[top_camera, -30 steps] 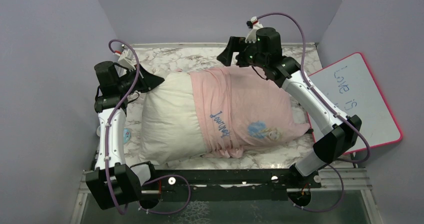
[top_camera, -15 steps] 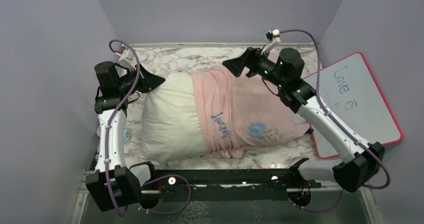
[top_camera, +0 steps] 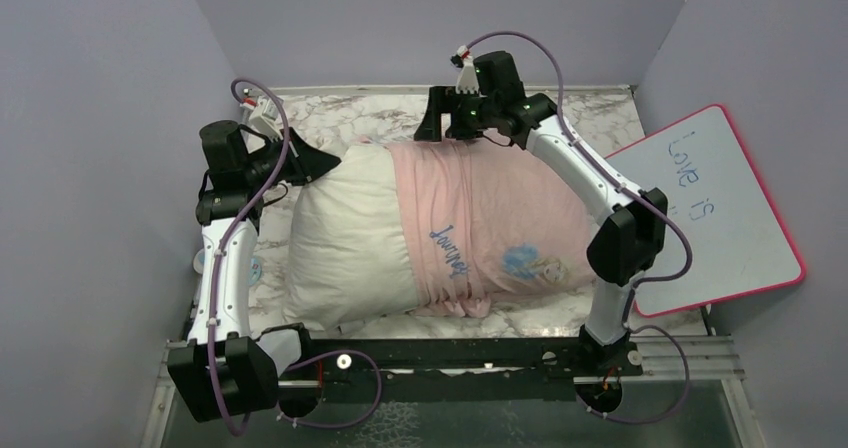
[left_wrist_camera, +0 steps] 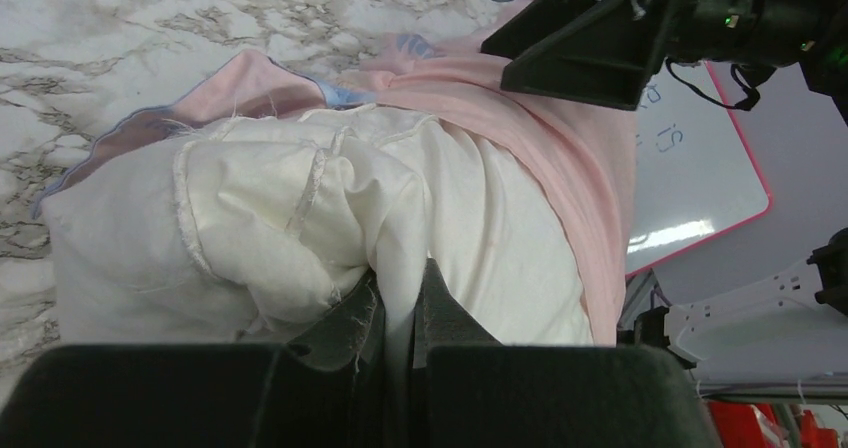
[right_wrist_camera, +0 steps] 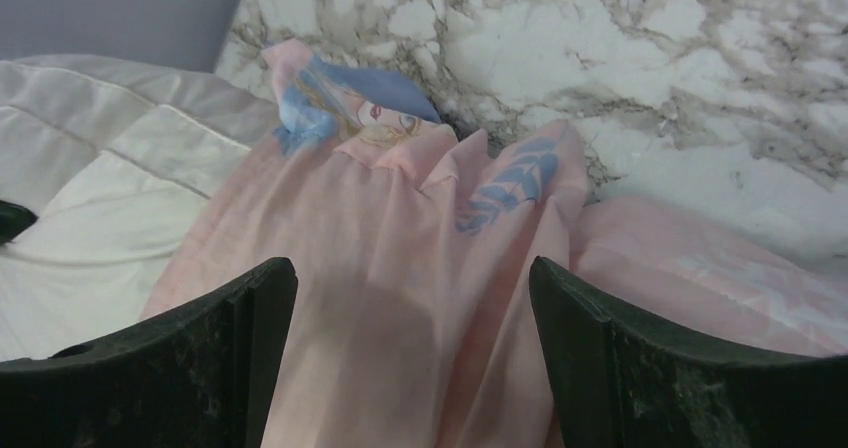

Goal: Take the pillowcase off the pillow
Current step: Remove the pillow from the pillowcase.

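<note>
The plump white pillow (top_camera: 345,233) lies across the marble table, its right half still inside the pale pink pillowcase (top_camera: 500,218) printed with "Journey". My left gripper (top_camera: 320,161) is shut on a pinch of the pillow's bare far-left corner (left_wrist_camera: 270,198); white fabric runs between its fingers (left_wrist_camera: 400,278). My right gripper (top_camera: 437,128) hovers open over the far edge of the pillowcase near its hem. In the right wrist view its fingers (right_wrist_camera: 412,268) straddle bunched pink cloth (right_wrist_camera: 400,218) without touching it, with bare pillow (right_wrist_camera: 120,188) to the left.
A pink-framed whiteboard (top_camera: 720,208) leans at the right edge of the table. Purple walls enclose the back and both sides. Bare marble tabletop (top_camera: 330,113) shows behind the pillow. The arms' base rail (top_camera: 450,358) runs along the near edge.
The right arm has come down and slightly left at the pillow's far side, over the pillowcase's hem, jaws still open. The left gripper keeps its hold; the pillow shifted slightly.
</note>
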You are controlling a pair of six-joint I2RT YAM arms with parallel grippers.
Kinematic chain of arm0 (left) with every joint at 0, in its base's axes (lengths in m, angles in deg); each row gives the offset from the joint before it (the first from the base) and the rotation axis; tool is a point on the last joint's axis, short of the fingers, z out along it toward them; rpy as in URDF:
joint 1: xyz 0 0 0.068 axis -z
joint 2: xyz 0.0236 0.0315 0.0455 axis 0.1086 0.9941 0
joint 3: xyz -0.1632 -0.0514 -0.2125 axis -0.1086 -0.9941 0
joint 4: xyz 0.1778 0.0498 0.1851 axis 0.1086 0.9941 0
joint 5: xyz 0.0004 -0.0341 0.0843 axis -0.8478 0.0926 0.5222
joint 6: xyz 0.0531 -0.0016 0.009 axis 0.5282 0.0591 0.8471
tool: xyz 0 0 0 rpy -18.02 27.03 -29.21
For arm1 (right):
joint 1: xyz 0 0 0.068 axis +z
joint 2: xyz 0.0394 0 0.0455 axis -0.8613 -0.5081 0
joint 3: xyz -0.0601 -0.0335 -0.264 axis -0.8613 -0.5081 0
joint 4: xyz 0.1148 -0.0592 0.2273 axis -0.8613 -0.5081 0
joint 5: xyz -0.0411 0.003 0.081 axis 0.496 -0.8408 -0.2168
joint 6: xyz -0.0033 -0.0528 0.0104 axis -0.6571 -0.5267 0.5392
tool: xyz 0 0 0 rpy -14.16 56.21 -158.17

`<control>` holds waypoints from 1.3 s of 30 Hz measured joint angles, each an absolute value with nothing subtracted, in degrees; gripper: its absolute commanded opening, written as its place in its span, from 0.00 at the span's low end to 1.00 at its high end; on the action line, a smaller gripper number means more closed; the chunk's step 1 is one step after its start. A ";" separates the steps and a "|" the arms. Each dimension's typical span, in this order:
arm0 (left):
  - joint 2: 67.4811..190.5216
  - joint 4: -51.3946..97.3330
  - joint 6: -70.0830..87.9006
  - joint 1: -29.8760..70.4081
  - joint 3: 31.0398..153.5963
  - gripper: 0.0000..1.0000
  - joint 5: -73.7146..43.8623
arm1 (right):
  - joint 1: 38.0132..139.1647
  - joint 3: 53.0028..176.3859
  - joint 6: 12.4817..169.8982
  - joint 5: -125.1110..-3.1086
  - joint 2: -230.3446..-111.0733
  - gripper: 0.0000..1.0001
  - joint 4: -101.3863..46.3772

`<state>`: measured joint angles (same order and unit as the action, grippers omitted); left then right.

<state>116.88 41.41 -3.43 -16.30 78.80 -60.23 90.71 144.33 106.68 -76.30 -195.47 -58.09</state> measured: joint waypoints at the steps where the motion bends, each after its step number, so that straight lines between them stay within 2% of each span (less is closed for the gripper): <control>1: 116.77 41.43 -3.48 -16.10 78.80 0.00 -60.23 | 90.86 145.47 105.48 -76.85 -196.83 0.71 -59.66; 3: 116.55 41.50 -3.48 -15.91 78.80 0.00 -60.18 | 91.25 146.65 102.40 -76.26 -198.31 0.52 -62.22; 4: 116.44 41.61 -3.46 -15.84 78.80 0.00 -60.12 | 91.54 146.67 100.84 -74.49 -198.44 0.31 -63.14; 5: 116.29 41.91 -3.39 -15.84 78.80 0.00 -59.90 | 91.76 146.67 99.34 -72.44 -198.40 0.14 -63.92; 6: 116.10 42.50 -3.17 -15.84 78.80 0.00 -59.39 | 91.78 146.67 97.83 -70.42 -198.16 0.08 -64.27; 14: 115.42 46.35 -1.23 -15.18 78.82 0.00 -53.36 | 89.59 136.88 93.98 -52.87 -188.13 0.01 -62.85; 18: 115.42 47.99 -0.66 -15.14 78.91 0.00 -51.15 | 85.66 132.77 93.46 -45.35 -183.06 0.01 -61.65; 22: 115.42 48.75 0.09 -15.14 79.15 0.00 -50.67 | 82.27 132.47 93.63 -44.72 -181.57 0.22 -60.93; 24: 115.42 49.17 0.37 -15.14 79.50 0.00 -50.72 | 82.01 132.55 94.05 -48.20 -181.55 0.37 -60.78; 27: 115.44 49.43 0.65 -15.10 79.65 0.00 -50.76 | 82.40 132.73 96.12 -58.23 -181.92 0.69 -60.40; 28: 115.46 49.52 0.68 -15.10 79.68 0.00 -50.81 | 82.44 132.88 96.78 -62.10 -182.31 0.75 -59.90; 32: 115.51 49.67 0.83 -15.10 79.72 0.00 -51.13 | 82.71 138.00 97.63 -75.56 -187.78 0.82 -59.66; 34: 115.51 49.67 0.83 -15.12 79.72 0.00 -51.33 | 83.10 144.64 97.78 -81.75 -193.77 0.98 -60.93; 35: 115.51 49.67 0.83 -15.12 79.72 0.00 -51.40 | 83.43 146.89 97.85 -84.02 -196.02 0.99 -61.28; 38: 115.51 49.67 0.78 -15.12 79.72 0.00 -51.44 | 85.22 153.01 97.37 -88.76 -202.79 0.97 -64.21; 39: 115.51 49.67 0.76 -15.12 79.72 0.00 -51.44 | 86.47 154.34 96.78 -88.89 -204.43 0.89 -65.48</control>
<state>115.51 49.67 0.76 -15.12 79.72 -51.44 86.47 154.34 96.78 -88.89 -204.43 -65.48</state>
